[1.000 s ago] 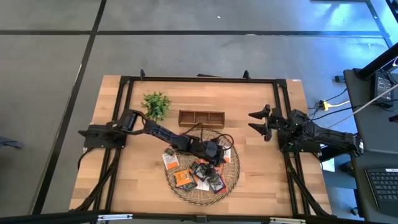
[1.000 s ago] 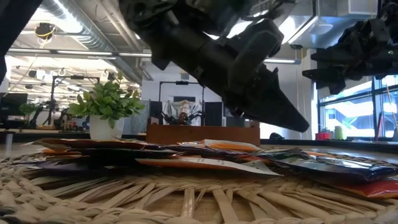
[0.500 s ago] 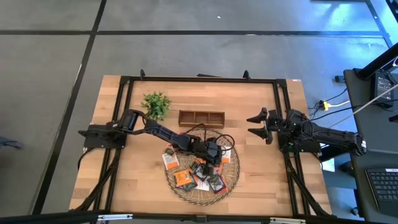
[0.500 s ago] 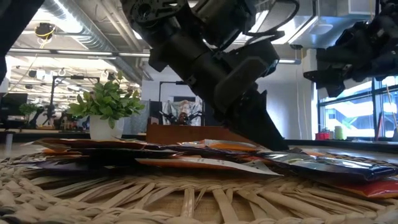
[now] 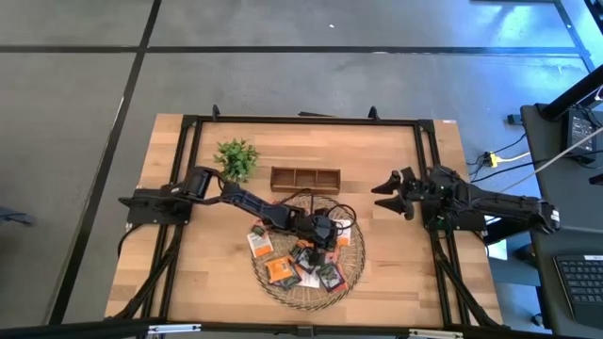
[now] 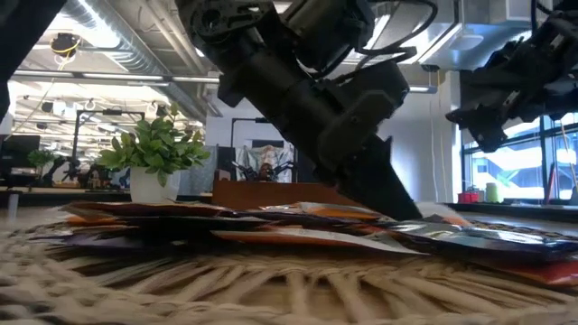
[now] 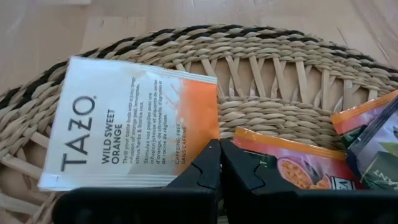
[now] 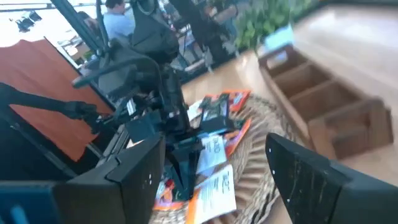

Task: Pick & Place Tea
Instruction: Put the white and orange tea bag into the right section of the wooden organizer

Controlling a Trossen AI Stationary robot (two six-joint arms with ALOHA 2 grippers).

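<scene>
Broadly, the round woven tray (image 5: 350, 268) holds the tea (image 5: 303, 264), a loose overlapping heap of flat sachets. The left gripper (image 7: 219, 163) sits down among them, fingers pressed together with nothing visibly between; the right gripper (image 5: 388, 195) waits well apart with fingers spread wide. Each sachet looks light, thin, bendable and probably slick, so a free edge seems the best hold.

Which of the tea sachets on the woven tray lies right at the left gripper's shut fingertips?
The white-and-orange Tazo Wild Sweet Orange sachet; the left gripper touches its edge, while the others lie further aside.
</scene>
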